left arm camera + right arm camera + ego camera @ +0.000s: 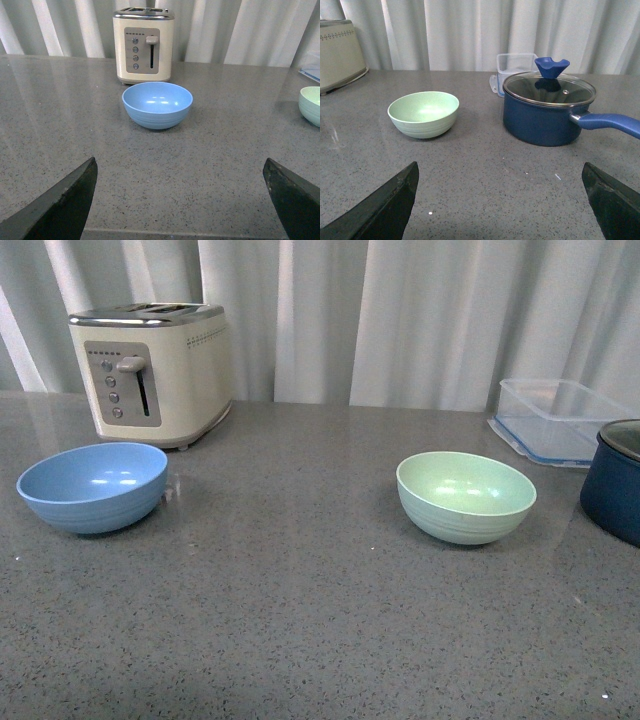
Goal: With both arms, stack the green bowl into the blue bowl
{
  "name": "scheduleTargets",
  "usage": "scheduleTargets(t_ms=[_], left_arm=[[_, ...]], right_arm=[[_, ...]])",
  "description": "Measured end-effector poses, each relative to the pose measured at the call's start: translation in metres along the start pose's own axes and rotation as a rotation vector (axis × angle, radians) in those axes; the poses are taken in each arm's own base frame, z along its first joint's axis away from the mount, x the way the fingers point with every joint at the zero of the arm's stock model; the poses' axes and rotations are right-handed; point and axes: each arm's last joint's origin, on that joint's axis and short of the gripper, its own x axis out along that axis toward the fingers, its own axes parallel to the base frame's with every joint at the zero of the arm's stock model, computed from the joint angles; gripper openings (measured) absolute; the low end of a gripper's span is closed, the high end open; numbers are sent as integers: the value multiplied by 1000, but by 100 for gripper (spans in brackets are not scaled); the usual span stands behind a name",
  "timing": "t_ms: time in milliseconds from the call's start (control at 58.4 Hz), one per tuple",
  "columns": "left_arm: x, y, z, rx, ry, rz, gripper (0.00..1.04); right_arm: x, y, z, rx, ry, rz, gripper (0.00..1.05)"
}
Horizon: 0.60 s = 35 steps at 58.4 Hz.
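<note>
The light blue bowl (93, 485) sits upright and empty on the grey counter at the left, just in front of the toaster. The pale green bowl (465, 496) stands upright and empty at the right, well apart from it. Neither arm shows in the front view. In the left wrist view the blue bowl (157, 104) lies ahead of my left gripper (180, 167), which is open with only bare counter between its fingers; the green bowl (311, 104) peeks in at the edge. My right gripper (500, 167) is open too, short of the green bowl (423, 113).
A cream toaster (151, 370) stands at the back left. A clear plastic container (556, 418) sits at the back right. A dark navy pot (547, 111) with a glass lid and a blue handle (610, 122) stands close beside the green bowl, at the counter's right edge.
</note>
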Motion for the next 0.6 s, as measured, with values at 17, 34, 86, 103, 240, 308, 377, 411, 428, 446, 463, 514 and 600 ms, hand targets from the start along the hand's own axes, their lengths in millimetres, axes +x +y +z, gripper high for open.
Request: scheduleTargets(t_ms=[17,34,86,103,240,308,377,411,428,446,463,514,600], left_arm=[[0,0,0,0,0,0,98],[0,0,0,0,0,0,98],[0,0,0,0,0,0,98],[0,0,0,0,0,0,98],[0,0,0,0,0,0,98],[0,0,0,0,0,0,98],[0,0,0,0,0,0,98],[0,0,0,0,0,0,98],[0,0,0,0,0,0,98],[0,0,0,0,0,0,98],[0,0,0,0,0,0,98],[0,0,0,0,0,0,98],[0,0,0,0,0,0,98]], right_arm=[[0,0,0,0,0,0,95],[0,0,0,0,0,0,95],[0,0,0,0,0,0,95],[0,0,0,0,0,0,95],[0,0,0,0,0,0,95],[0,0,0,0,0,0,95],[0,0,0,0,0,0,95],[0,0,0,0,0,0,95],[0,0,0,0,0,0,95],[0,0,0,0,0,0,95],[0,0,0,0,0,0,95],[0,0,0,0,0,0,95],[0,0,0,0,0,0,95]])
